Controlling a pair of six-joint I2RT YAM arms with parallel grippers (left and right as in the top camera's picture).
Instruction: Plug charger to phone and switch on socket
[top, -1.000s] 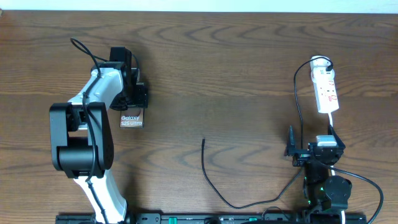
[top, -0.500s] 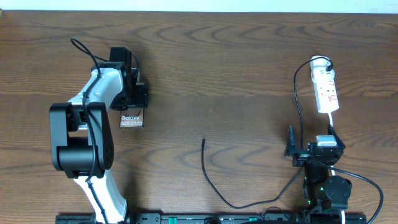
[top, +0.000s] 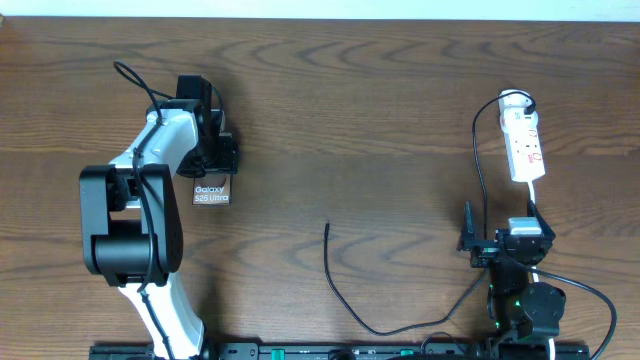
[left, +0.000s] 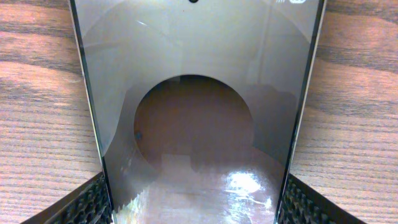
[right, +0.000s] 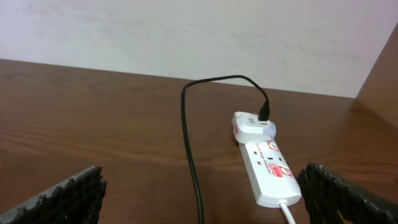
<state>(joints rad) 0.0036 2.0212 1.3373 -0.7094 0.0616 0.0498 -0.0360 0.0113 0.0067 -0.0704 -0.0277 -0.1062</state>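
The phone, brown-bronze with white lettering, lies flat on the table at the left. My left gripper is over its far end. In the left wrist view the phone fills the space between the two fingers, which press on both of its long edges. The charger cable's free tip lies on the table mid-front. The cable loops down, right and up to a white plug on the socket. My right gripper is open and empty, just in front of the socket and the cable.
The wooden table carries only these things. The socket's white cord runs back toward the right arm's base. A pale wall stands behind the table's far edge in the right wrist view.
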